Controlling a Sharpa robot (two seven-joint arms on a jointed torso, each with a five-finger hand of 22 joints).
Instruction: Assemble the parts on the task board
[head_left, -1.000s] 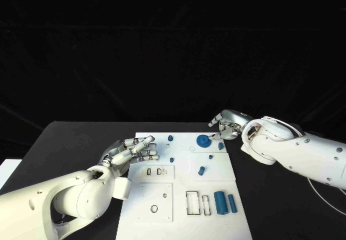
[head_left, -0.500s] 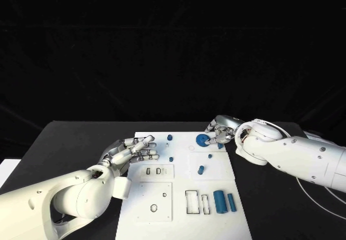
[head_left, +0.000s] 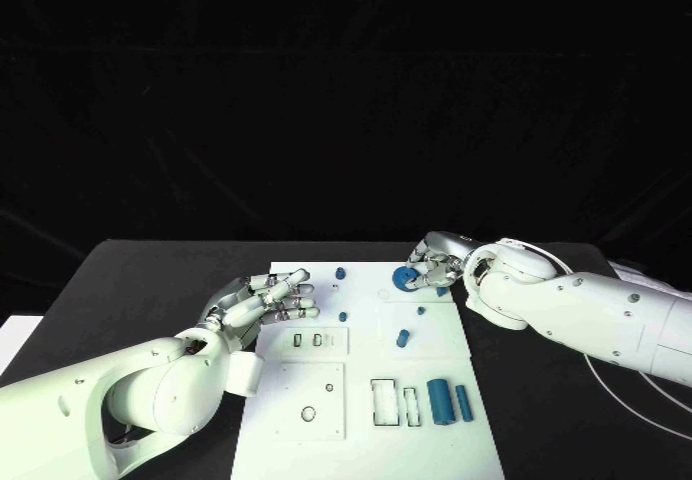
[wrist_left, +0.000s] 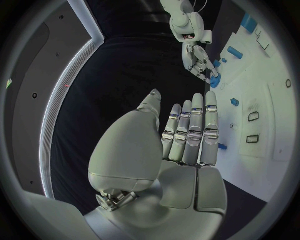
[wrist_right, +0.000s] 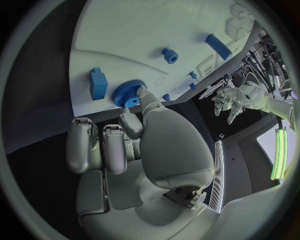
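The white task board (head_left: 325, 385) lies in the middle of the black table. At its far right corner my right hand (head_left: 437, 263) reaches round a blue gear (head_left: 405, 278) with thumb and a finger; the right wrist view shows the gear (wrist_right: 129, 93) at the thumb tip on the board (wrist_right: 125, 45). My left hand (head_left: 268, 301) hovers at the board's left edge, fingers straight and apart, holding nothing. From the left wrist view, that hand (wrist_left: 187, 135) points toward the right hand (wrist_left: 199, 60) and the gear (wrist_left: 214, 80).
Two blue cylinders (head_left: 438, 402) (head_left: 463, 402) lie at the board's near right beside rectangular slots (head_left: 387, 404). Small blue pegs (head_left: 340, 272) (head_left: 345, 317) (head_left: 404, 339) sit further up. A blue block (wrist_right: 98, 83) lies beside the gear. Black table surrounds the board.
My right hand has shifted left and closed in round the gear, which has not moved. The left hand has stayed where it was.
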